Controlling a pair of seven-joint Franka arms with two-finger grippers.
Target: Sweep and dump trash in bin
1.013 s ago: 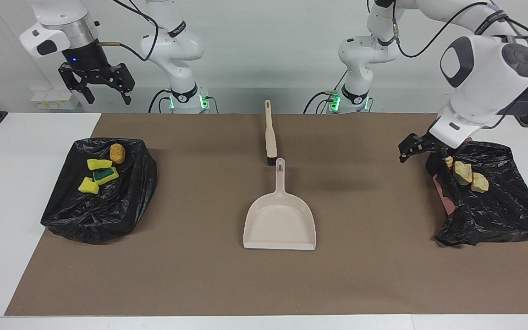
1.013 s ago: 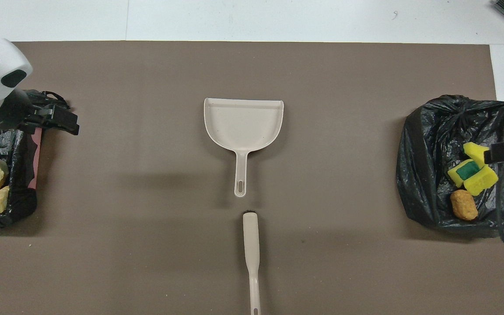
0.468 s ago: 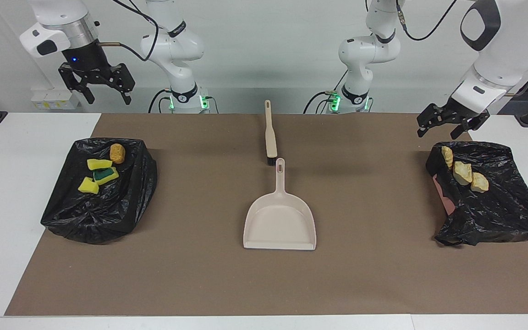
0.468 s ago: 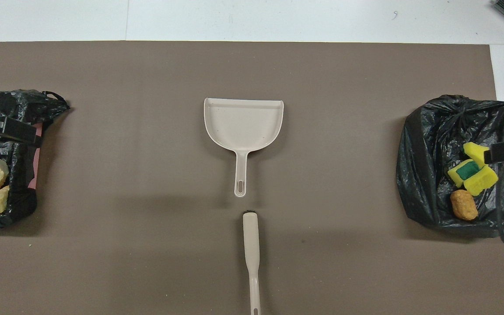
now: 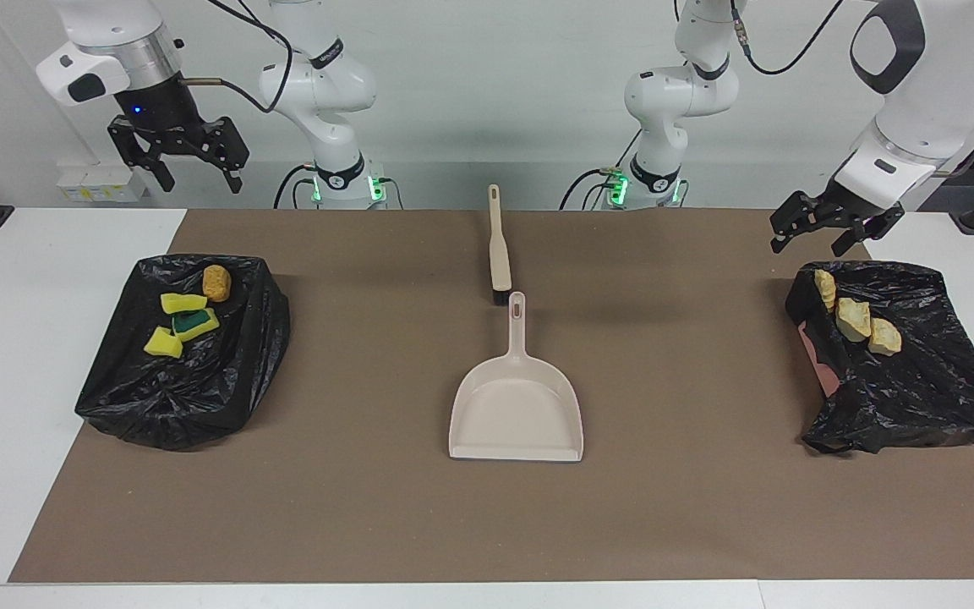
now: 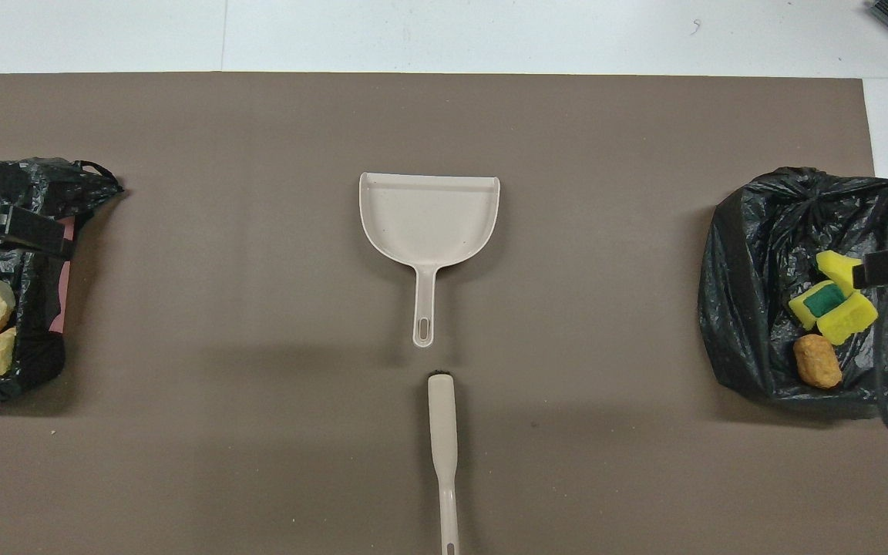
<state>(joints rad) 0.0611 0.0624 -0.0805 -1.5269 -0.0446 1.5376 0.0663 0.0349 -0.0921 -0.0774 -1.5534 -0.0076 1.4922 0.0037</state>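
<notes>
Both pincers (image 5: 821,230) (image 5: 178,161) open above bins (image 5: 910,397) (image 5: 174,397) of trash (image 5: 855,317) (image 5: 187,317).

Pale wall (image 5: 487,101), white table (image 5: 22,355)

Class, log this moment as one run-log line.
left end effector: open, over bag edge | right end effector: open, raised | trash: in bags | dustpan, brush: untouched

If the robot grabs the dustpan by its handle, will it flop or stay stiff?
The dustpan would probably stay stiff: it looks like one moulded plastic piece with crisp, straight edges. It is likely light, since the walls look thin and the pan is empty. It lies flat on the brown mat, so a push should make it slide, not tip or roll.
</notes>
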